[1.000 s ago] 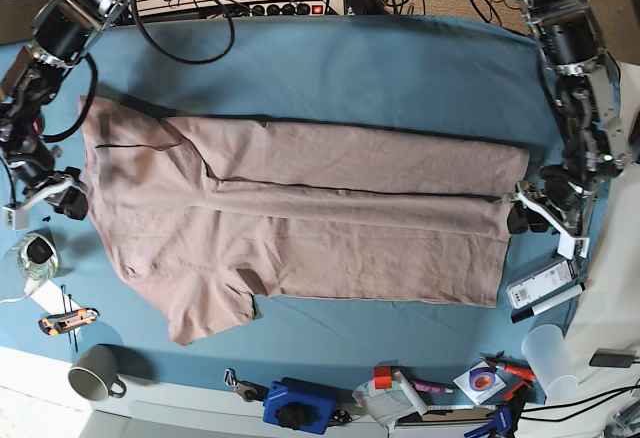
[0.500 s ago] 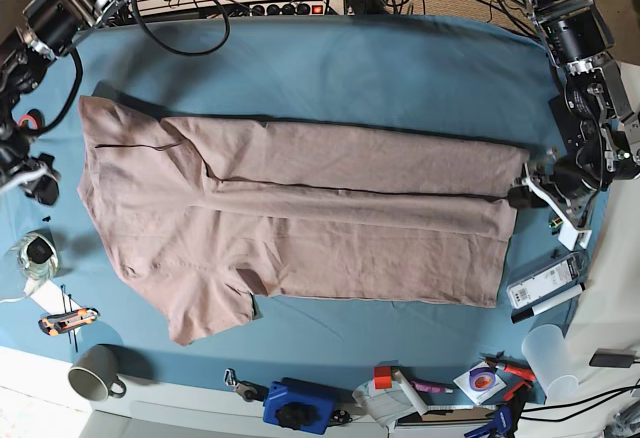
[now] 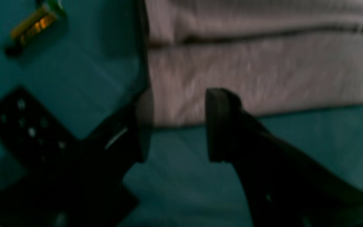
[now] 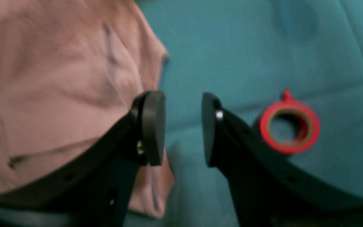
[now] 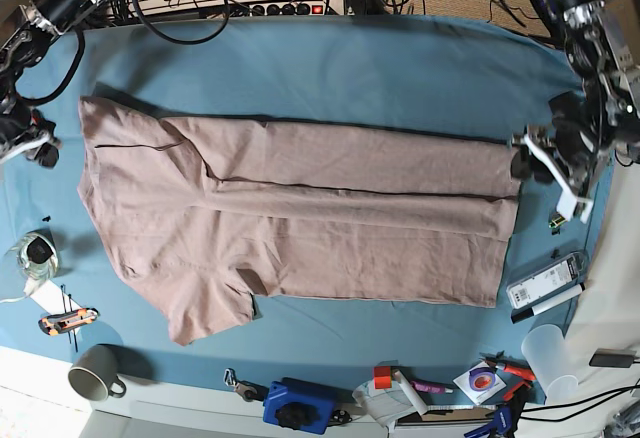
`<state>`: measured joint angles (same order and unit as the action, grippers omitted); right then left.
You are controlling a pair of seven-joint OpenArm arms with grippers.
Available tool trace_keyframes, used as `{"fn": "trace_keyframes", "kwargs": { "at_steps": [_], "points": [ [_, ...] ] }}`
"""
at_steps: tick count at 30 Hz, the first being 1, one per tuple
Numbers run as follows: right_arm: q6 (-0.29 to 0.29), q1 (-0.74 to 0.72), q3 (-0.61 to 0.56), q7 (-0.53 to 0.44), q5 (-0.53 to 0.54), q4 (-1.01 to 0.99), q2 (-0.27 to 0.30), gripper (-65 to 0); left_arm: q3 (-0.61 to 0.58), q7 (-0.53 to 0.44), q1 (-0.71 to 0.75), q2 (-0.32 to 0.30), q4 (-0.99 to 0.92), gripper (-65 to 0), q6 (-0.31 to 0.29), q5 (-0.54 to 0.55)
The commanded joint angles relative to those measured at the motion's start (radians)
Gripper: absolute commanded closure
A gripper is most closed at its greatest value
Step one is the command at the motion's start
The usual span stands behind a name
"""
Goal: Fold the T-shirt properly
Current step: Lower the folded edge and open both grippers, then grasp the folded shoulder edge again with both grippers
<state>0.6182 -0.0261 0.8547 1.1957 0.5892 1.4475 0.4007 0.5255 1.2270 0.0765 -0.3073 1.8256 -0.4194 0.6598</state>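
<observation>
The mauve-tan T-shirt lies flat on the teal cloth, its far side folded over lengthwise, with a sleeve at the front left. My left gripper hangs open and empty just off the shirt's right edge. In the left wrist view the gripper is over a corner of the shirt. My right gripper is open and empty beside the shirt's left edge. In the right wrist view the gripper is over bare cloth, with the shirt to its left.
A red tape roll lies by my right gripper. A green-gold battery lies near my left gripper. A mug, a blue tool, a plastic cup and markers line the front. Cables and a power strip stand behind.
Both arms have moved toward the back of the table along the shirt's side edges. The shirt has not moved.
</observation>
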Motion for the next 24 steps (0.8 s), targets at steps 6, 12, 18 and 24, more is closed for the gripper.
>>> {"fn": "trace_keyframes", "kwargs": {
  "at_steps": [6,12,18,24],
  "points": [
    [-0.006,0.077,0.004,-0.049,0.023,0.016,-0.010,-19.9,0.135,-0.035,0.111,-0.014,0.133,-27.5,0.000,0.041],
    [-0.006,0.116,0.004,-0.050,0.021,0.016,-0.072,-19.9,0.272,-0.057,0.183,-0.014,0.178,-27.5,-0.002,0.087],
    [-0.006,0.123,0.001,-0.058,0.025,-0.026,-0.111,-19.9,0.310,-0.061,0.190,-0.014,0.178,-27.5,-0.002,0.094],
    [-0.005,0.123,-0.048,-0.008,0.113,-0.170,-0.109,-19.9,0.308,-0.114,0.190,-0.014,0.177,-27.5,-0.002,0.093]
  ]
}}
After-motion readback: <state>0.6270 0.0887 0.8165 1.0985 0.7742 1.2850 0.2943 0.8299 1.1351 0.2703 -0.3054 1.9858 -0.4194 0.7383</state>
